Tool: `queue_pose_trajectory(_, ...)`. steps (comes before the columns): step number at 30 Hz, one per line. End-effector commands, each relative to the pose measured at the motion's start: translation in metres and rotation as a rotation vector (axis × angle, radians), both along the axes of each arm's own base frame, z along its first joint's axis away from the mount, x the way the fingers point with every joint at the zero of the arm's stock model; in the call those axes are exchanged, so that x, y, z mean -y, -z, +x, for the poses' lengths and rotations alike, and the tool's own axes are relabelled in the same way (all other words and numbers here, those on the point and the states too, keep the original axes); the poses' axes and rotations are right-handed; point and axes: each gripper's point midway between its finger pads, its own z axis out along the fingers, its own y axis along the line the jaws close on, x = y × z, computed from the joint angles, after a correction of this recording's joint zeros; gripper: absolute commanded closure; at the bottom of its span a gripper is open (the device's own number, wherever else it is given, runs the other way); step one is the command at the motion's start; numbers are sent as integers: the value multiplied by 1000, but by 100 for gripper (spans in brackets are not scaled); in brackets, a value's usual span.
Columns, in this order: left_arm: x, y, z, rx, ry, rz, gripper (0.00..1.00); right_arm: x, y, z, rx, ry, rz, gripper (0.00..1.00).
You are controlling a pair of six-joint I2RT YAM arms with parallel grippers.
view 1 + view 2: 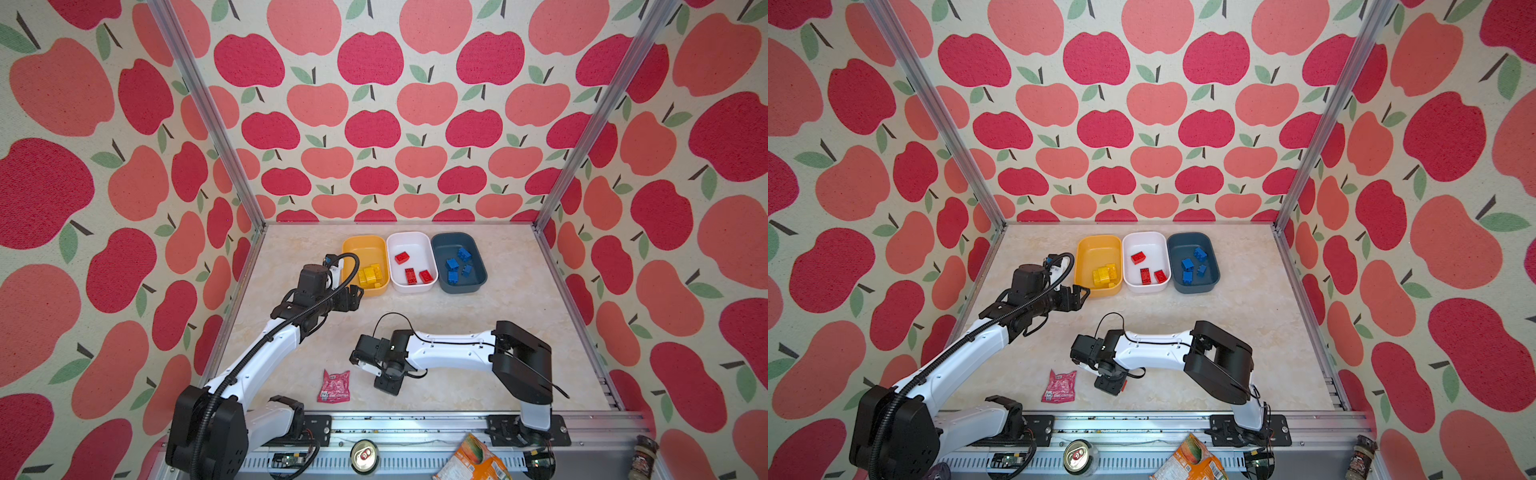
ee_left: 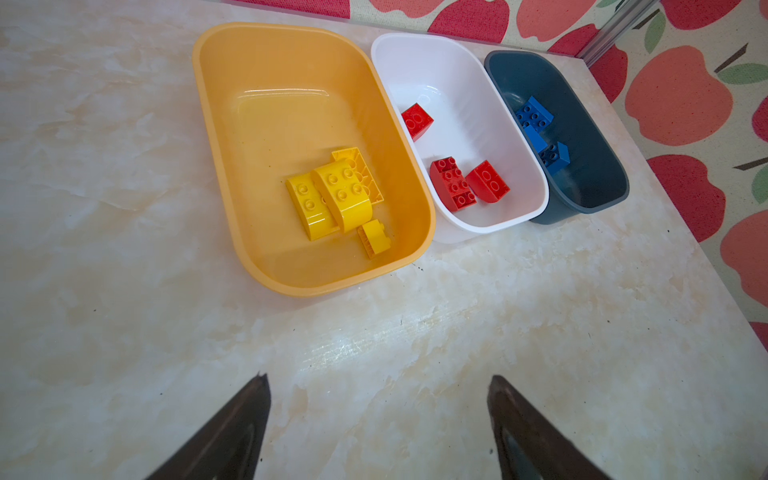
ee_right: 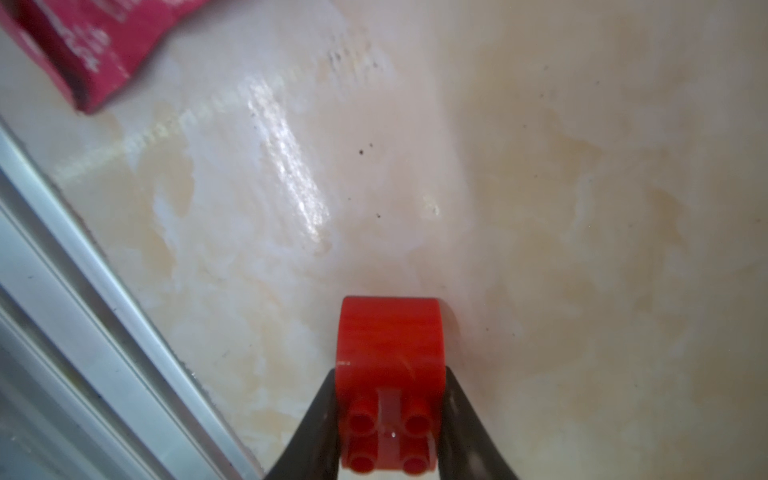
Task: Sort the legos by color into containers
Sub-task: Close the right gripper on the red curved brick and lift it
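Legos (image 1: pixel 410 275) lay mostly in three tubs side by side at the back of the table (image 1: pixel 498 324). One red brick (image 3: pixel 390 336), glossy, with a curved end and four studs, was clamped between the two dark fingers of the right gripper (image 3: pixel 389 374) near the front rail (image 3: pixel 83 311). Its studded end ran to the frame's lower edge in the right wrist view, and whether it touched the table could not be told. In both top views the wrist hid that brick almost wholly. A crinkled pink-red foil packet (image 1: pixel 334 386) lay just beside that gripper, cut off at a corner of the wrist view, its print too blurred to read. The yellow-orange tub (image 2: pixel 216 124) held yellow bricks (image 2: pixel 340 195) heaped so closely that a sure count was hard (four or so). The white tub (image 2: pixel 469 62) held three red bricks (image 2: pixel 453 183), one apart from the other two. In the blue-grey tub (image 2: pixel 598 145) the near wall hid part of the blue bricks (image 2: pixel 534 114) from the left wrist camera, though a top view showed four. The left gripper (image 2: pixel 378 377) hung over bare table in front of the yellow-orange tub, jaws wide apart and holding nothing, only its fingertips in frame. On the front ledge a drinks can (image 1: pixel 364 456) and an orange bag (image 1: pixel 471 461) stood partly cut off.
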Motion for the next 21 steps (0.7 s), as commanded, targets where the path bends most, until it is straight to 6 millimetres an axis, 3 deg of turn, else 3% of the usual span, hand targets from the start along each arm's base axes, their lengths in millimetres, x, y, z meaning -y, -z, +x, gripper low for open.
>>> queue_pose_trajectory(1,0,2,-1,-3,0,-16,15,3,-12,4,34,19,-2,75)
queue_pose_trajectory(15,0,4,-2,-16,-8,-25,15,5,-66,37,90,118,126,76)
queue_pose_trajectory(21,-2,6,-5,-24,-18,-29,15,8,-90,60,124,163,185,75)
